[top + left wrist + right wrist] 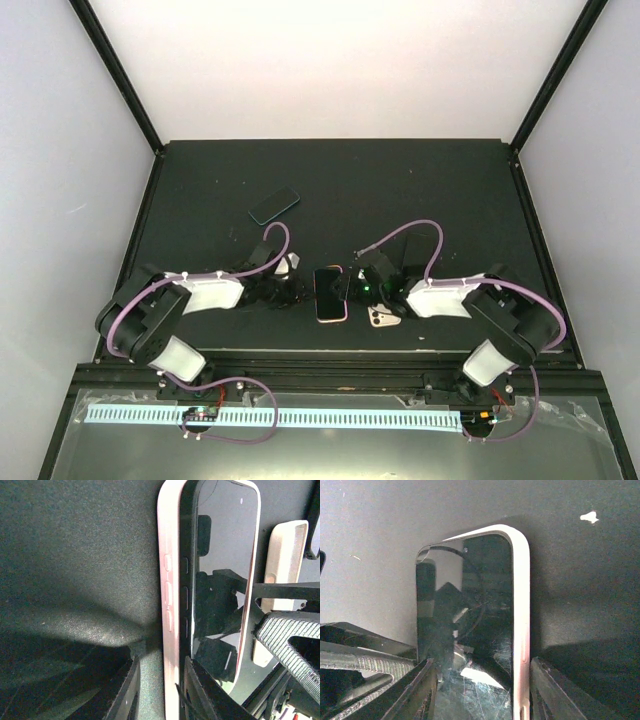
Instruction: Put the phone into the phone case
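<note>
The black phone (329, 288) lies screen up in the pink phone case (331, 316), between both grippers. In the left wrist view the phone's left edge (186, 580) stands a little proud of the case wall (169, 580). My left gripper (159, 692) straddles that wall. One finger rests on the screen side and the other stands apart on the mat, so it is open. My right gripper (482, 695) is open at the case's right wall, with one finger over the screen and the other outside that wall.
A white phone or case (381, 319) lies back up just right of the cased phone; it also shows in the left wrist view (280, 580). A dark phone (273, 206) lies farther back on the black mat (440, 190). White walls enclose the table.
</note>
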Controlling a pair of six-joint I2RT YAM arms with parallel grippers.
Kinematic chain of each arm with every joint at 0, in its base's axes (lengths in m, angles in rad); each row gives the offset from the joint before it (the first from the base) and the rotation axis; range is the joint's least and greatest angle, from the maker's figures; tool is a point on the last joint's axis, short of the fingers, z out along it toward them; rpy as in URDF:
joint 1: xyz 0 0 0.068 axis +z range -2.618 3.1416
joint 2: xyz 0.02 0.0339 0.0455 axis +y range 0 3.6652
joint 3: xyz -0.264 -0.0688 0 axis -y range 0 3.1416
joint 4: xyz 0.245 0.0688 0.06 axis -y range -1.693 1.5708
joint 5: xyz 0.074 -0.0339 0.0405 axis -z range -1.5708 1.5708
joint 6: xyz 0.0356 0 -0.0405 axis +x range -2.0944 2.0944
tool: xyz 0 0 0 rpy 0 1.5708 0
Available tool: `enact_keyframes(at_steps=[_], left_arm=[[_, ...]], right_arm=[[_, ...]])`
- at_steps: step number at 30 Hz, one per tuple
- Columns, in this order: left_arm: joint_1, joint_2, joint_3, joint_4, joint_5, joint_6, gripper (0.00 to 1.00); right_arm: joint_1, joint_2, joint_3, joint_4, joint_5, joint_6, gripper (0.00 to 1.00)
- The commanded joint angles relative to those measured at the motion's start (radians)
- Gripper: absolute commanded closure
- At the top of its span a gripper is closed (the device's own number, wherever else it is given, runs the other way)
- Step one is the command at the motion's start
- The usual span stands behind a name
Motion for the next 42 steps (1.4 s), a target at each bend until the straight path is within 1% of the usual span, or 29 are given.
enact_keyframes(at_steps=[1,6,13,17,24,28,31,34,38,42], left_arm=[[0.008,0.043,0.018,0.039,0.008,0.041,0.76],[0.013,0.051,0.003,0.034,0.001,0.052,0.81],[0.023,0.004,-0.002,-0.050,-0.049,0.088,0.82],[0.025,-0.021,0.001,-0.089,-0.079,0.105,0.82],[0.025,-0.038,-0.005,-0.109,-0.094,0.111,0.82],[0.026,-0.043,-0.005,-0.117,-0.095,0.114,0.82],[0.026,-0.047,-0.005,-0.118,-0.098,0.114,0.82],[0.025,-0.048,-0.004,-0.123,-0.099,0.110,0.82],[0.029,-0.071,-0.004,-0.134,-0.100,0.105,0.81],[0.039,-0.121,-0.006,-0.146,-0.083,0.097,0.79]], right_arm=[[-0.006,0.030,0.012,0.045,-0.057,-0.018,0.48],[-0.011,0.028,0.002,0.164,-0.146,0.012,0.50],[-0.019,0.002,-0.034,0.333,-0.255,0.084,0.52],[-0.019,0.029,-0.069,0.480,-0.311,0.154,0.53],[-0.021,0.110,-0.092,0.671,-0.363,0.240,0.54],[-0.021,0.133,-0.080,0.637,-0.365,0.232,0.54],[-0.021,0.151,-0.080,0.652,-0.374,0.232,0.61],[-0.022,0.163,-0.080,0.673,-0.385,0.243,0.62],[-0.025,0.146,-0.069,0.536,-0.337,0.191,0.69],[-0.034,0.132,-0.071,0.475,-0.323,0.163,0.76]])
